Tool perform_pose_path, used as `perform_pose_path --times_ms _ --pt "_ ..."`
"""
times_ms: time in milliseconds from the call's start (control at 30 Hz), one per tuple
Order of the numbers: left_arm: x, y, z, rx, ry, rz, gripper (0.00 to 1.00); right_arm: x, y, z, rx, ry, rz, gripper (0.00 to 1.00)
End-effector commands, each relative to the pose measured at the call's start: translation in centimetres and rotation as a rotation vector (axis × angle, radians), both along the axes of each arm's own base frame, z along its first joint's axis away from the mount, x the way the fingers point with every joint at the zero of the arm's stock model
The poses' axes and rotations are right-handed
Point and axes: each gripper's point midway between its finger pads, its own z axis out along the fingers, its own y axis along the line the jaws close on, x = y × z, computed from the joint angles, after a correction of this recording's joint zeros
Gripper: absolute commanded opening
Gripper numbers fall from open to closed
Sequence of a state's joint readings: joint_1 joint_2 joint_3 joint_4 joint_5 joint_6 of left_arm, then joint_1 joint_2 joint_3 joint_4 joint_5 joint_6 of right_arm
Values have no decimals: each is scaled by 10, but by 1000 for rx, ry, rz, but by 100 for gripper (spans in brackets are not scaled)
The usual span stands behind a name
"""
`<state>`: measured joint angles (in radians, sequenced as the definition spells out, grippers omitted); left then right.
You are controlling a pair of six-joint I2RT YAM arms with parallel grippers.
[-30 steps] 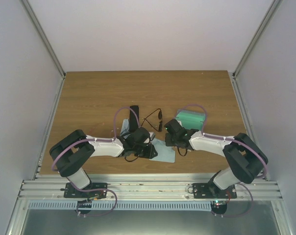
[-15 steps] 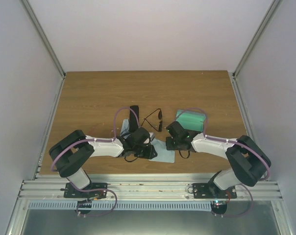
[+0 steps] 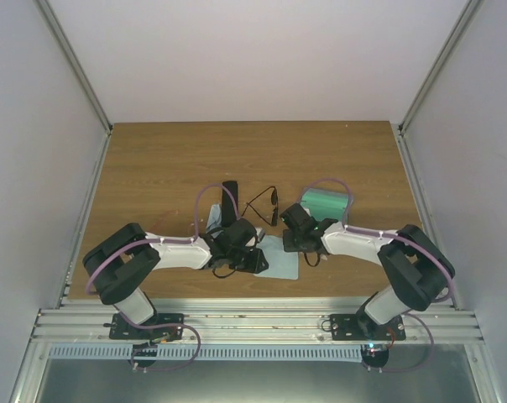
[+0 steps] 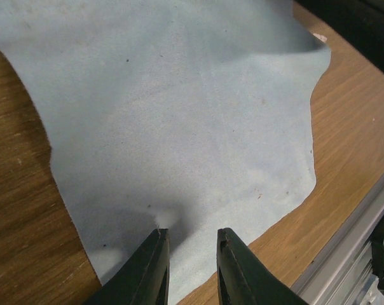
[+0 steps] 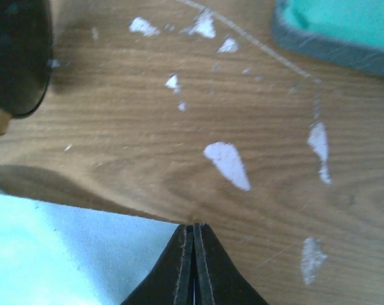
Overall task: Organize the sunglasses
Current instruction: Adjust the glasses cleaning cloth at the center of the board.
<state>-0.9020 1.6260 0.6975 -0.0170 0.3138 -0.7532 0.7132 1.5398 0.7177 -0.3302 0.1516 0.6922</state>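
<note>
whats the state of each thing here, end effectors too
sunglasses: unfolded, outside any case
black case: looks shut
teal case: open or shut unclear
cloth: spread flat, one corner pinched
left end effector: open, over cloth
right end effector: shut on cloth corner

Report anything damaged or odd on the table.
White chipped patches scar the wooden table beside the blue cloth: its finish looks worn away there. Nothing else stands out.
</note>
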Motion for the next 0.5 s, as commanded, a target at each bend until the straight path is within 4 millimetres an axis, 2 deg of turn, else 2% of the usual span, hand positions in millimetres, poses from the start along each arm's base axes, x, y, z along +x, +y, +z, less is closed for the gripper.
perform_pose_path --times_ms 0,267,367,467 --pt "-5 7 -2 31 15 7 24 -8 -38 -17 -200 38 -43 3" --pt "-5 5 14 -1 0 8 24 9 -35 14 -188 -44 -88 3" --pt "-1 2 33 -49 -41 15 27 8 -25 28 -119 -68 -58 7" --pt "10 2 56 -81 -119 51 30 -2 -10 37 -21 -68 -3 13"
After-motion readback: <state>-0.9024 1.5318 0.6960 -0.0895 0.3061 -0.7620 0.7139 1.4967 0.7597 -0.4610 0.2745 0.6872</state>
